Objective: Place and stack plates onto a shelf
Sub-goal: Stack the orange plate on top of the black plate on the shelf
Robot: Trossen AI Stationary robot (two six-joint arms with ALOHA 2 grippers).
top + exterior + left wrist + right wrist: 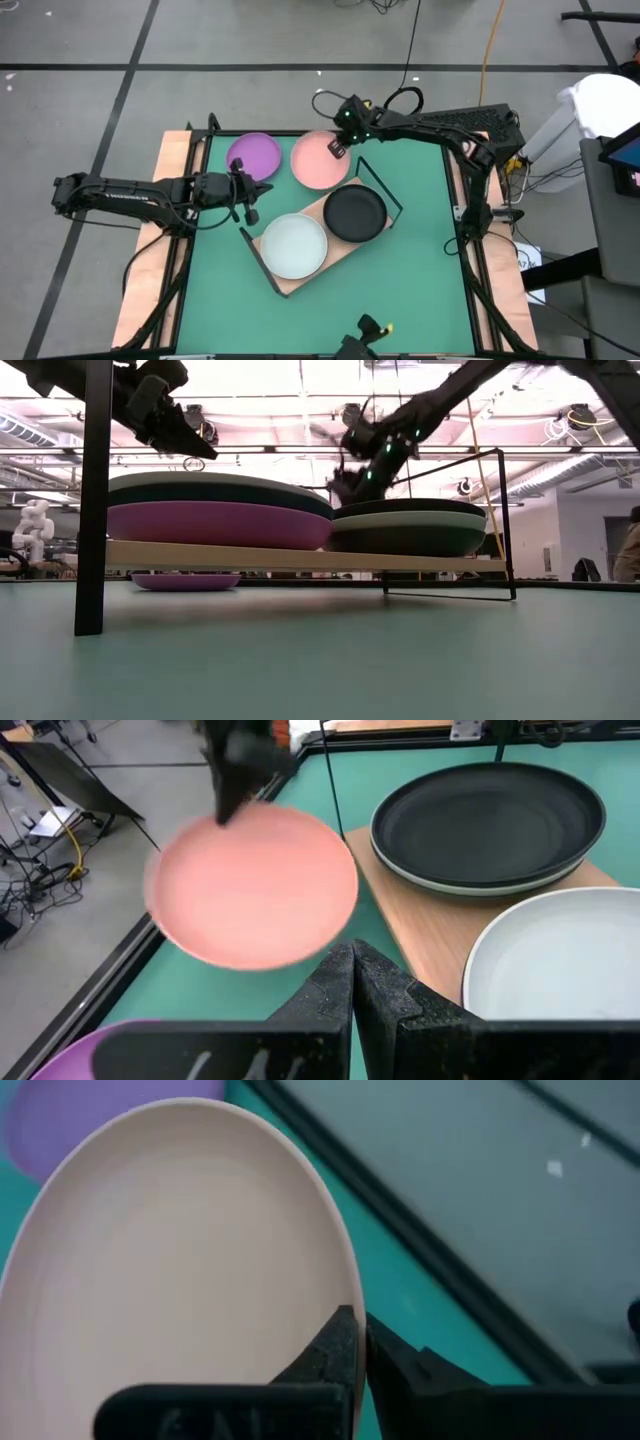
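R gripper sits at the far rim of the pink plate, fingers pinched on that rim w/ the plate edge between them; in the R wrist view the pink plate fills most of the frame, its edge running right into the closed fingertips. Plate looks tilted/blurred in the L wrist view, its gripped rim raised off the tabletop. It's near the far edge of the tabletop, just beside the purple plate, which lies flat to its left. L gripper is over the tabletop, near the purple plate's near rim & left of the shelf, fingers together, nothing between them; its wrist view shows the two fingertips touching. Shelf lies diagonally mid-tabletop, light wood board w/ black wire frame at the ends. On it: pale plate on the near-left half, black plate on the far-right half, the two side by side, rims about touching. Low view shows both are tops of stacks: one stack has a purple plate under a dark one w/ the pale one on top, the other has dark & pale layers.
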